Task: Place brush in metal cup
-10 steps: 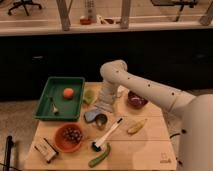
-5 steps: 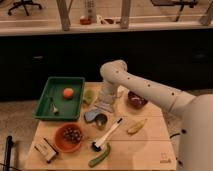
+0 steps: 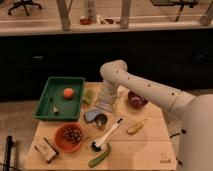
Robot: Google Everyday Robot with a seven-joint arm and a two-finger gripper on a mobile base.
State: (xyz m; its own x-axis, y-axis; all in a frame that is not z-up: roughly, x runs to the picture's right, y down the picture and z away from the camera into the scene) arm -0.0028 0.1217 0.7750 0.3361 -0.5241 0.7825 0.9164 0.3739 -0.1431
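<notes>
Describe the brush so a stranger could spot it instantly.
On the light wooden table, look just in front of the small silvery metal cup, close to which the robot's end effector hangs. The slim brush lies diagonally there, long white handle ending in a small dark bristle head; the curved green vegetable beside that head is all green, handleless.

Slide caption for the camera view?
Gripper hangs just behind the metal cup; brush lies ungrasped on the table beside it.

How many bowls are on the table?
2: orange bowl front left, dark red bowl back right. The gripper hangs just above the metal cup between them; the arm may hide others.
</notes>
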